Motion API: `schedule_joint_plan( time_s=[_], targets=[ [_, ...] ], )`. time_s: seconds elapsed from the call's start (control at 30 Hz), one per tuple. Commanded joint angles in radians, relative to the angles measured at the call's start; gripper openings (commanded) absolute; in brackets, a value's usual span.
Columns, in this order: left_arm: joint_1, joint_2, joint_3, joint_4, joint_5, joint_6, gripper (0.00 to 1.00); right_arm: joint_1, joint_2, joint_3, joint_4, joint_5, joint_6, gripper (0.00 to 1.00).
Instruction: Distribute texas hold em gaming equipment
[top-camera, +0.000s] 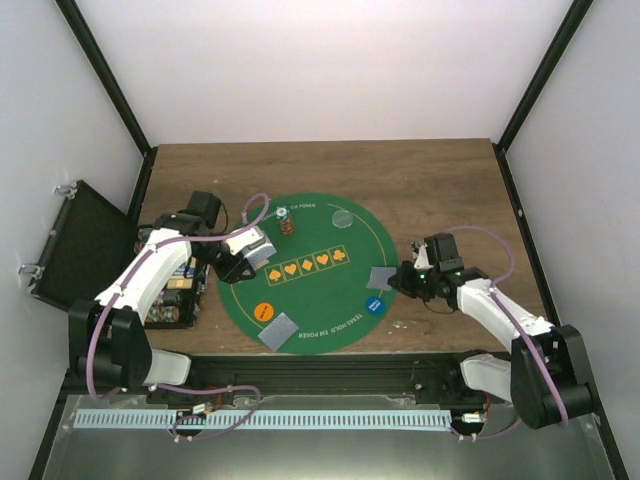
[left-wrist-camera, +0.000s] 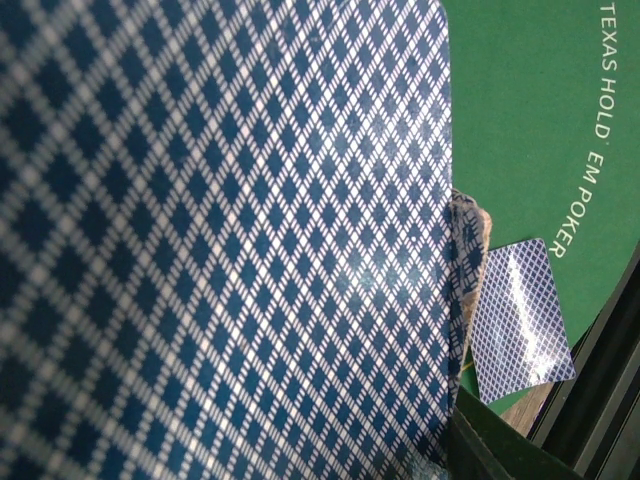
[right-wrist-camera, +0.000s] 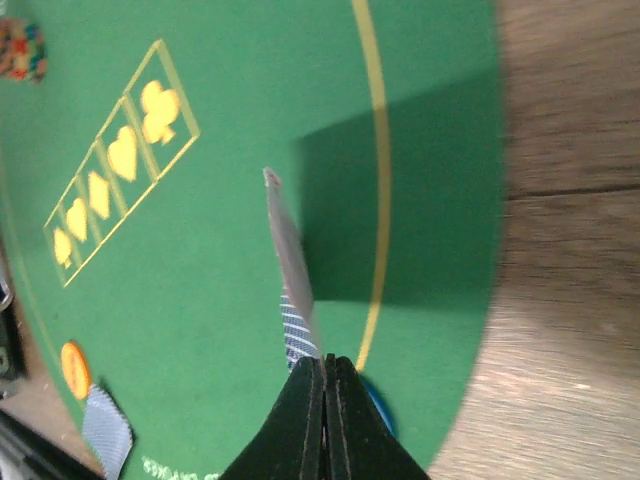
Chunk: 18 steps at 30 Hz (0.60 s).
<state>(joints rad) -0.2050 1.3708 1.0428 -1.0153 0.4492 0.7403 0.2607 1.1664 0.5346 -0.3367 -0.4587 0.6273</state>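
A round green poker mat (top-camera: 310, 290) lies in the middle of the table. My left gripper (top-camera: 243, 263) is over the mat's left edge, shut on a pack of playing cards (top-camera: 257, 251). The pack's blue diamond-patterned back (left-wrist-camera: 220, 240) fills the left wrist view and hides the fingers. My right gripper (top-camera: 402, 281) is at the mat's right edge, shut on a single card (top-camera: 382, 277), which shows edge-on in the right wrist view (right-wrist-camera: 290, 260) above the shut fingertips (right-wrist-camera: 325, 362). One card (top-camera: 280, 331) lies face down at the mat's near edge; it also shows in the left wrist view (left-wrist-camera: 520, 325).
On the mat are an orange chip (top-camera: 264, 312), a blue chip (top-camera: 374, 305), a pale chip (top-camera: 342, 219) and a small chip stack (top-camera: 285, 224). An open black case (top-camera: 80, 245) with a chip tray (top-camera: 175, 292) stands at the left. A black rail (top-camera: 320, 365) runs along the near edge.
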Motion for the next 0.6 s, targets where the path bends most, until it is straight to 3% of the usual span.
schedule_joint_plan(
  time_s=[0.0, 0.27, 0.57],
  targets=[
    [0.004, -0.022, -0.01, 0.003, 0.019, 0.004, 0.46, -0.049, -0.023, -0.028, 0.042, 0.076, 0.055, 0.01],
    [0.005, -0.03, -0.01, -0.008, 0.022, 0.009, 0.46, -0.065, 0.04, -0.067, 0.108, 0.056, 0.119, 0.01],
    [0.004, -0.033, -0.001, -0.02, 0.02, 0.014, 0.47, -0.066, -0.062, -0.144, 0.098, 0.126, 0.205, 0.01]
  ],
)
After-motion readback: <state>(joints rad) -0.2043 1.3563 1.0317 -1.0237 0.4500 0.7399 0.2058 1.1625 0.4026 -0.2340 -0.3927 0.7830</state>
